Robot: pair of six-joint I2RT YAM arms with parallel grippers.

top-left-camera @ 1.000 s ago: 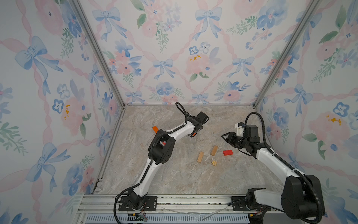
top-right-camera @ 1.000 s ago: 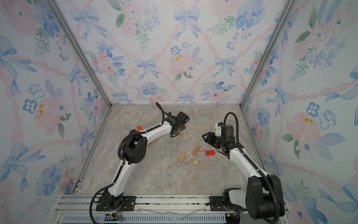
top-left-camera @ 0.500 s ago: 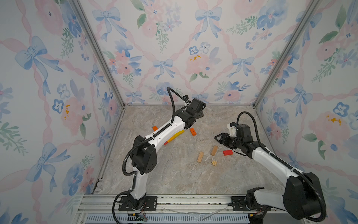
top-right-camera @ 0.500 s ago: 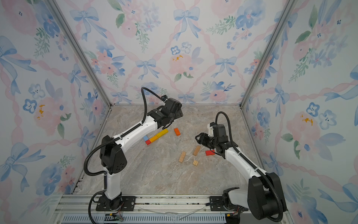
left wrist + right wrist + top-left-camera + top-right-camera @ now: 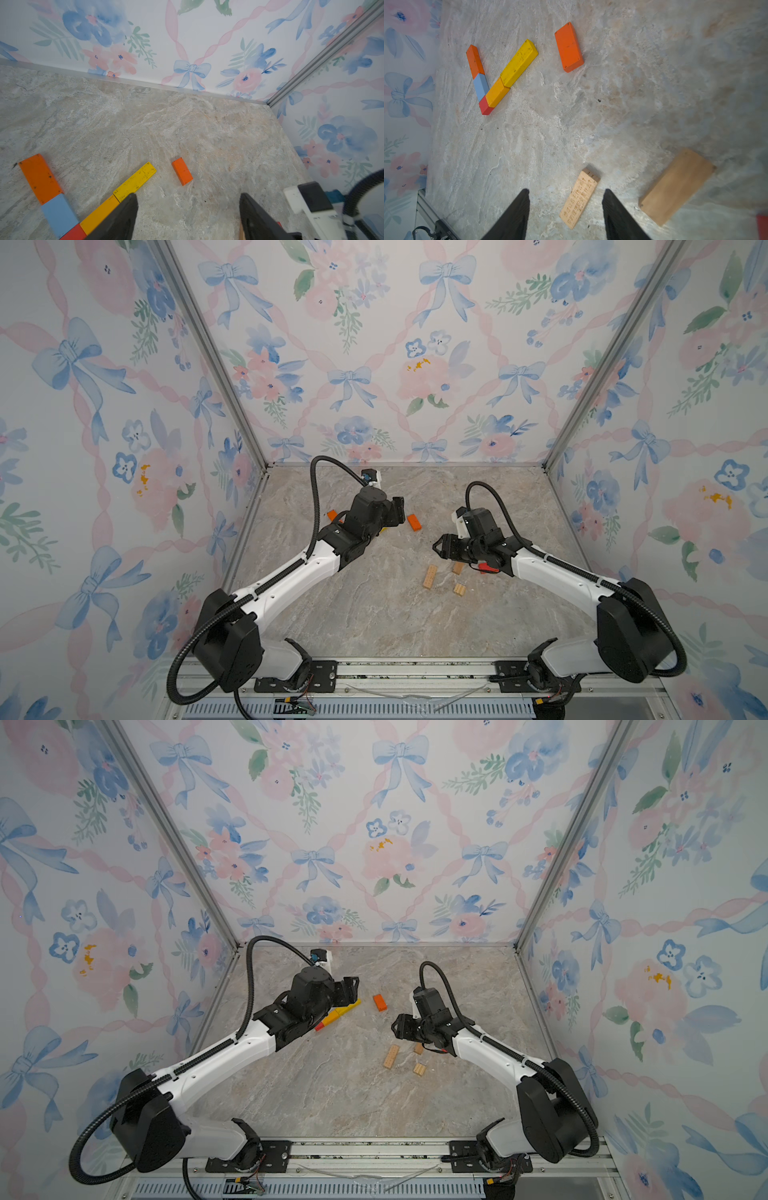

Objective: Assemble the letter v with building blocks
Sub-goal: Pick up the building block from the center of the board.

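Five building blocks lie joined in a V: orange (image 5: pixel 475 60), light blue (image 5: pixel 481 86), red (image 5: pixel 485 107), amber (image 5: pixel 497 93) and yellow (image 5: pixel 519 62). A loose orange block (image 5: pixel 569 47) (image 5: pixel 414 523) lies just right of the yellow arm's tip. My left gripper (image 5: pixel 188 205) (image 5: pixel 397 510) hovers open and holds nothing, above the yellow arm and near the loose orange block (image 5: pixel 182 170). My right gripper (image 5: pixel 565 197) (image 5: pixel 440 547) is open above an engraved tan block (image 5: pixel 579 199) that lies flat on the table.
A wider tan block (image 5: pixel 677 185) and a short tan block (image 5: pixel 459 589) lie beside the engraved one. A red block (image 5: pixel 488 568) peeks out under the right arm. In the top left view the left arm covers most of the V. Patterned walls enclose three sides of the marble table (image 5: pixel 374 614).
The left arm has lifted and its gripper has drawn back from the far wall toward the V. The right gripper has moved left, over the tan blocks.
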